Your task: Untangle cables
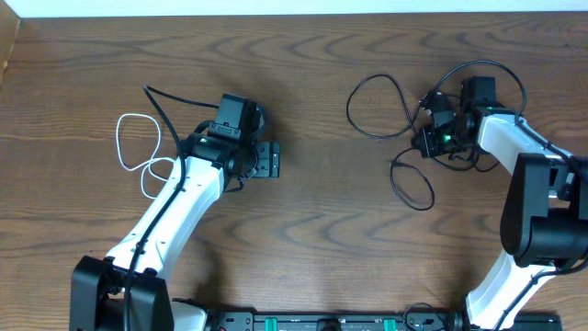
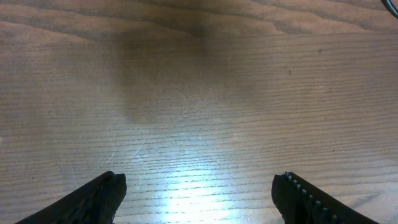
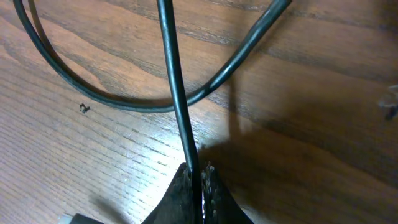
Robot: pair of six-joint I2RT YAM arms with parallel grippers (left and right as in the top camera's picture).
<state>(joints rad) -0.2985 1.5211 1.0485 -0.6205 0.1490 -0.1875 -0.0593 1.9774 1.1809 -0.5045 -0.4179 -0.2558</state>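
Observation:
A black cable (image 1: 378, 96) loops on the right half of the wooden table, with a second loop (image 1: 411, 184) nearer the front. My right gripper (image 1: 428, 131) is shut on this black cable; the right wrist view shows the cable (image 3: 175, 87) pinched between the closed fingers (image 3: 200, 177), with another strand curving behind. A white cable (image 1: 138, 147) lies looped at the left, with a thin black cable (image 1: 161, 106) crossing beside it. My left gripper (image 1: 269, 159) is open and empty over bare wood, to the right of these; its fingers (image 2: 199, 193) show spread apart.
The wooden table (image 1: 312, 230) runs to a pale edge at the back. Both white arms reach in from the front edge. A black bar with green parts (image 1: 312, 322) lies along the front.

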